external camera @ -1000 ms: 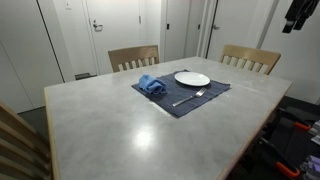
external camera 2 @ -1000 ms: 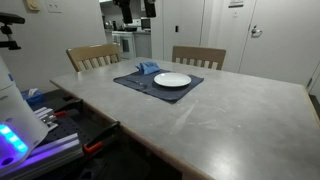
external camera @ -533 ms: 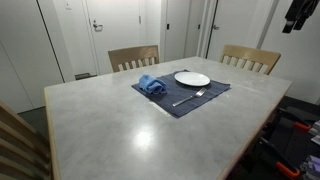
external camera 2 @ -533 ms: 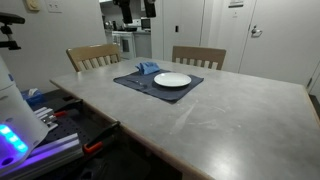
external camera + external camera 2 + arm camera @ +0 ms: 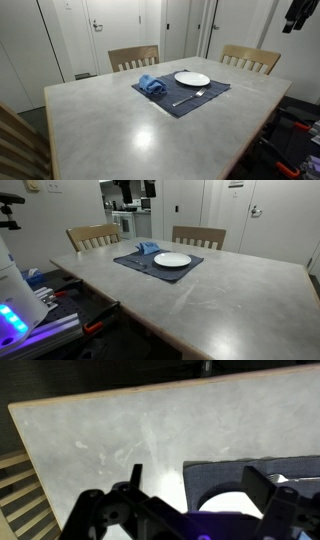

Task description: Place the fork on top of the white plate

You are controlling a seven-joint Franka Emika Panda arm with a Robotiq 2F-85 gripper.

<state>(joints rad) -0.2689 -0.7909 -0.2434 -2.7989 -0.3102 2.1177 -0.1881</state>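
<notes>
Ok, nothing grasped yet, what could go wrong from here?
The thin silver fork lies flat on the dark blue placemat: a grasp could slip off or pinch fabric.
It lies close beside the round white plate: a descent might clip the rim.
The open gripper hangs high, far off: a long approach may drift.

The pale grey mottled table (image 5: 110, 130) is smooth with a soft sheen. The dark blue cloth placemat (image 5: 190, 108) looks matt, the round white plate (image 5: 192, 78) glossy, the slim metal fork (image 5: 188, 98) shiny; the slatted chairs (image 5: 133, 58) are light wood.
</notes>
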